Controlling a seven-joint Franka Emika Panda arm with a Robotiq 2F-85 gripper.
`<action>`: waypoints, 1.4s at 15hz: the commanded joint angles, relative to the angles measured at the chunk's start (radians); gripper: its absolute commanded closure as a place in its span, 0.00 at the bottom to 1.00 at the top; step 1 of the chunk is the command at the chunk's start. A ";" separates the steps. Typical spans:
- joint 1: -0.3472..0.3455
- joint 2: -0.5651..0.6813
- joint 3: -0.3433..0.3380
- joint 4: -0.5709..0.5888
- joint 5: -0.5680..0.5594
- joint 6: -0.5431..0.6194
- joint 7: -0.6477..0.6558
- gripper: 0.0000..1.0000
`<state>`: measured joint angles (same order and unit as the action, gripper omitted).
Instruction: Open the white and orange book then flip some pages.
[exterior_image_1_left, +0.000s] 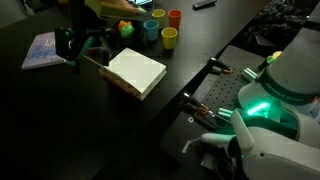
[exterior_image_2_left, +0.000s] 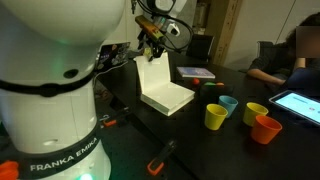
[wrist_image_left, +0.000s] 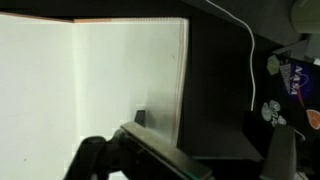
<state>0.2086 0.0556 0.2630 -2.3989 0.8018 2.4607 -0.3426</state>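
Note:
The white and orange book (exterior_image_1_left: 135, 72) lies open on the black table, white pages up. In an exterior view its flat pages (exterior_image_2_left: 168, 98) show, and one leaf (exterior_image_2_left: 150, 75) stands upright at the book's far edge. My gripper (exterior_image_2_left: 152, 50) is at the top of that leaf; in the other exterior view it (exterior_image_1_left: 88, 48) is at the book's left side. In the wrist view the white page (wrist_image_left: 90, 80) with an orange rim fills the left. My gripper (wrist_image_left: 215, 150) is open. One finger rests against the page, and the page's edge shows between the fingers.
Several coloured cups (exterior_image_1_left: 169, 37) (exterior_image_2_left: 216, 117) stand beyond the book. A thin blue-white book (exterior_image_1_left: 43, 50) (exterior_image_2_left: 196, 72) lies further off. A person with a tablet (exterior_image_2_left: 298, 105) sits at the table's far side. Orange-handled tools (exterior_image_1_left: 215, 70) lie near my base.

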 joint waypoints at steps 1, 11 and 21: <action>0.021 0.009 0.018 0.010 0.144 0.010 -0.072 0.00; -0.059 0.019 -0.108 -0.134 -0.111 0.133 -0.008 0.00; -0.166 0.054 -0.178 -0.253 -0.340 0.227 0.094 0.00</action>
<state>0.0577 0.1025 0.0756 -2.6229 0.4517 2.6191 -0.2413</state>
